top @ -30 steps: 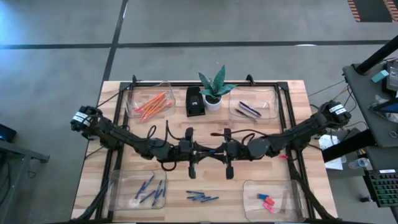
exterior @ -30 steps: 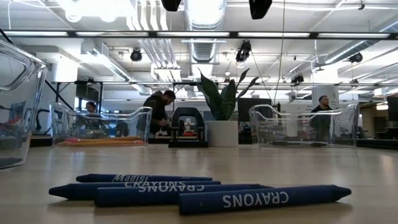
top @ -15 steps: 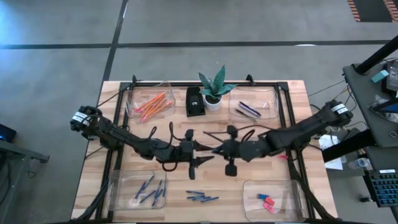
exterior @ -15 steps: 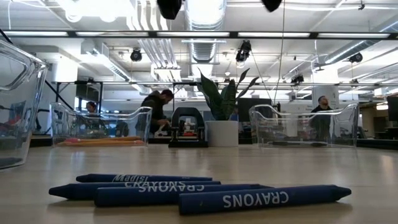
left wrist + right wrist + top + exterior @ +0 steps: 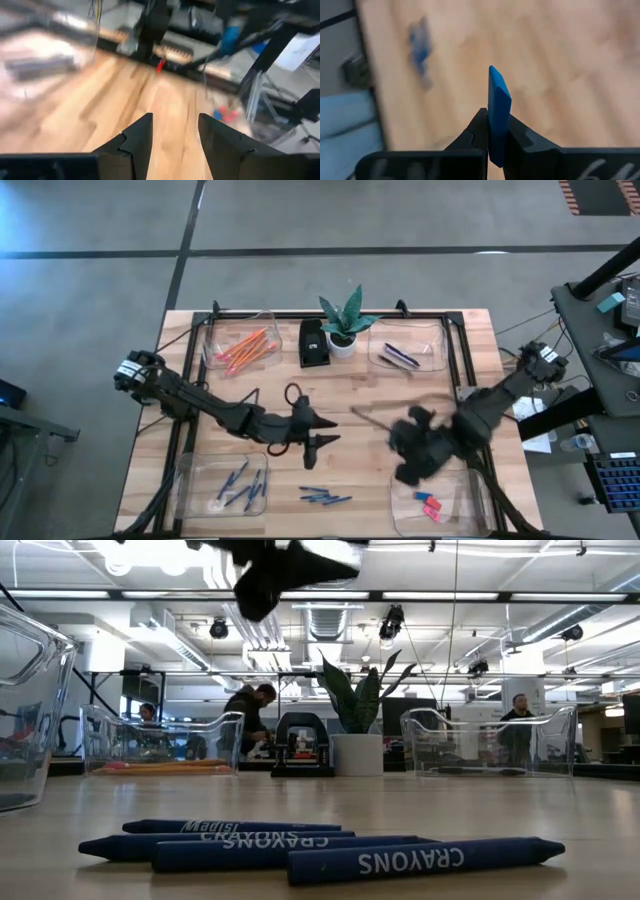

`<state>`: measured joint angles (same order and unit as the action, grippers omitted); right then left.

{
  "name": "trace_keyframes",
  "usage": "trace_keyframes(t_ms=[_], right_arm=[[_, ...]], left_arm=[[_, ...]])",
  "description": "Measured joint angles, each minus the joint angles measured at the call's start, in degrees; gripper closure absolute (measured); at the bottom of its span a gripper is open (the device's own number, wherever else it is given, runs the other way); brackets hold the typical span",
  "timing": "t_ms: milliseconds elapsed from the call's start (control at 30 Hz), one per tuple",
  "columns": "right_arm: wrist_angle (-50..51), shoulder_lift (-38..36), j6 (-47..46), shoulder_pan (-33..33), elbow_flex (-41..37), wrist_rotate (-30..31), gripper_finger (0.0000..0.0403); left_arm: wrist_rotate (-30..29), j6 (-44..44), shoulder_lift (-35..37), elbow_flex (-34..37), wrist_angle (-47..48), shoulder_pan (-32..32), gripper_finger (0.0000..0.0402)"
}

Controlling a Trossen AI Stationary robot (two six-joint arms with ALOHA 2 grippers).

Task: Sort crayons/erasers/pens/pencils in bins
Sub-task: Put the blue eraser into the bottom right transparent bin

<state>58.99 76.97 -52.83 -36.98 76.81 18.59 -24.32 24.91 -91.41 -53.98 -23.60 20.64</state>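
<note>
The right gripper (image 5: 492,131) jaws pinch a blue eraser (image 5: 498,112) — long side pointing straight out; left gripper (image 5: 174,131) jaws wide, empty, above the tabletop (image 5: 150,112).

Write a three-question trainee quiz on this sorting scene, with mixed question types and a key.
1. True or false: the right gripper is shut on a blue eraser.
2. Multiple choice: the loose crayons lie (A) in the bin of pencils, (B) on the bare table between the two near bins, (C) beside the potted plant.
3. Fill in: the far bin on the left arm's side holds the orange ____.

Key: 1 true. 2 B. 3 pencils. The left gripper is open and empty.
</note>
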Motion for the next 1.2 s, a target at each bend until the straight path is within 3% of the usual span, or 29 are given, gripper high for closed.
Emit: trace_keyframes(t_ms=[67, 200, 433, 767, 1033, 1200], right_arm=[[-0.3, 1.0, -6.2, -4.3, -0.9, -1.0, 0.0391], [0.4, 3.9, -19.2, -11.7, -2.6, -0.9, 0.0391], [0.6, 12.8, -31.7, -17.9, -3.9, -6.3, 0.0391], [0.2, 21.6, -32.7, -19.5, -4.0, -18.4, 0.039], [0.0, 22.6, -33.8, -20.6, -4.2, -18.1, 0.0389], [0.1, 22.6, -34.2, -20.5, -4.5, -18.0, 0.0351]], left_arm=[[0.5, 2.2, -1.4, 0.1, 0.8, 0.1, 0.0257], [7.4, 4.8, -4.6, -0.1, 0.6, 0.1, 0.0257], [16.3, 7.8, -11.1, -2.2, 0.5, 0.3, 0.0257], [23.4, 7.8, -12.6, -3.7, 0.8, 4.0, 0.0257], [24.2, 7.8, -12.6, -3.6, 8.8, 6.2, 0.0257], [24.2, 4.8, -12.6, -3.7, 14.1, 6.2, 0.0257]])
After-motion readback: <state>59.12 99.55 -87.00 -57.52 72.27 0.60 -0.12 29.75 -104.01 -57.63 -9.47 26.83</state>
